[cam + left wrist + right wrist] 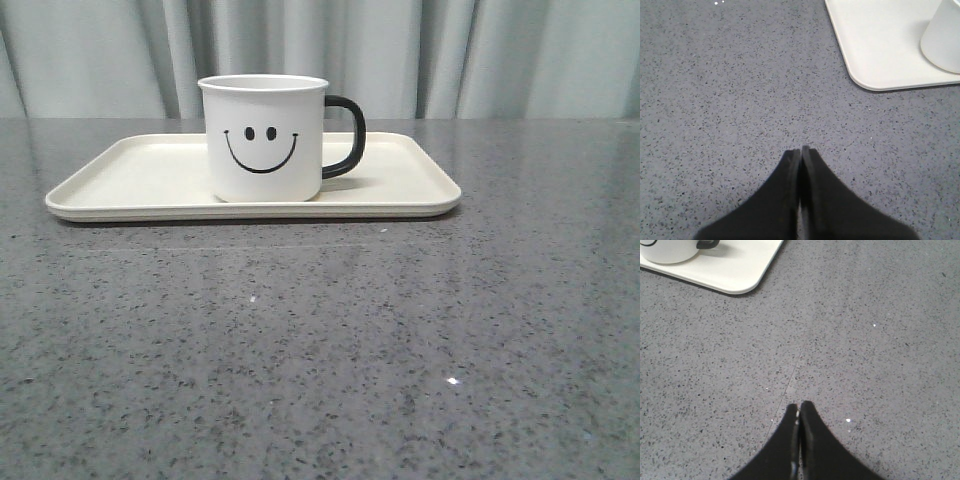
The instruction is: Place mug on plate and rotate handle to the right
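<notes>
The white mug [263, 140] with a black smiley face stands upright on the cream plate [130, 185] in the front view. Its black handle [346, 137] points to the right. Neither gripper shows in the front view. In the left wrist view my left gripper [800, 149] is shut with nothing in it, hovering over bare table some way from the plate [875, 45] corner and the mug [942, 37]. My right gripper [799, 404] is likewise shut and empty over the table, well away from the plate [740, 270], the mug [667, 251] and its handle [707, 244].
The plate rests on a grey speckled stone tabletop [320, 340]. Pale curtains [480, 55] hang behind the table's far edge. A thin seam line [790, 380] runs across the tabletop under the right gripper.
</notes>
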You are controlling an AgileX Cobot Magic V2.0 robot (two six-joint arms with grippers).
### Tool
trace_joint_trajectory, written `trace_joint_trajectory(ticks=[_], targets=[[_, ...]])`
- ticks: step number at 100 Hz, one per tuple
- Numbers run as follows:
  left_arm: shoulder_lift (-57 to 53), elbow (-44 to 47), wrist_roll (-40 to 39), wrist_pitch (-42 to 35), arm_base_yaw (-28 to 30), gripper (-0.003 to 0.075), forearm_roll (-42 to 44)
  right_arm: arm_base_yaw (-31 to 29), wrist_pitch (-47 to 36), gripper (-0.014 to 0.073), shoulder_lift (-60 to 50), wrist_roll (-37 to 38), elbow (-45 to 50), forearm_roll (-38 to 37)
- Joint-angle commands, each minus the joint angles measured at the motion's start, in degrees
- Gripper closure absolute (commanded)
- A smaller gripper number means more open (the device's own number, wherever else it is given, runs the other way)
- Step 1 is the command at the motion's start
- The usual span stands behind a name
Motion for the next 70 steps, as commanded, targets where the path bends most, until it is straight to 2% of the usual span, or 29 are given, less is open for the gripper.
trace_joint_trajectory(ticks=[1, 20, 30, 42, 59, 70], targets=[[0.29, -1.43, -0.43, -4.16, -0.08, 0.074, -0.4, -0.35, -3.77, 0.0661, 0.16, 0.15, -1.28, -0.14], [0.29, -1.43, -0.43, -4.16, -0.08, 0.074, -0.27, -0.35, -3.77, 0.0661, 0.16, 0.15, -1.28, -0.14], [0.17, -1.27, -0.43, -7.06, -0.08, 0.074, 0.97, -0.35, -3.77, 0.0661, 0.16, 0.15, -1.28, -0.14], [-0.59, 1.27, -0.43, -17.29, -0.08, 0.074, 0.97, -0.35, -3.77, 0.0661, 0.16, 0.15, -1.28, -0.14], [-4.87, 10.32, -0.43, -36.78, -0.08, 0.074, 2.14, -0.35, -3.77, 0.0661, 0.16, 0.15, -1.28, -0.14], [-9.04, 16.35, -0.43, -44.23, -0.08, 0.074, 2.17, -0.35, -3.77, 0.0661, 0.16, 0.15, -1.28, -0.14]])
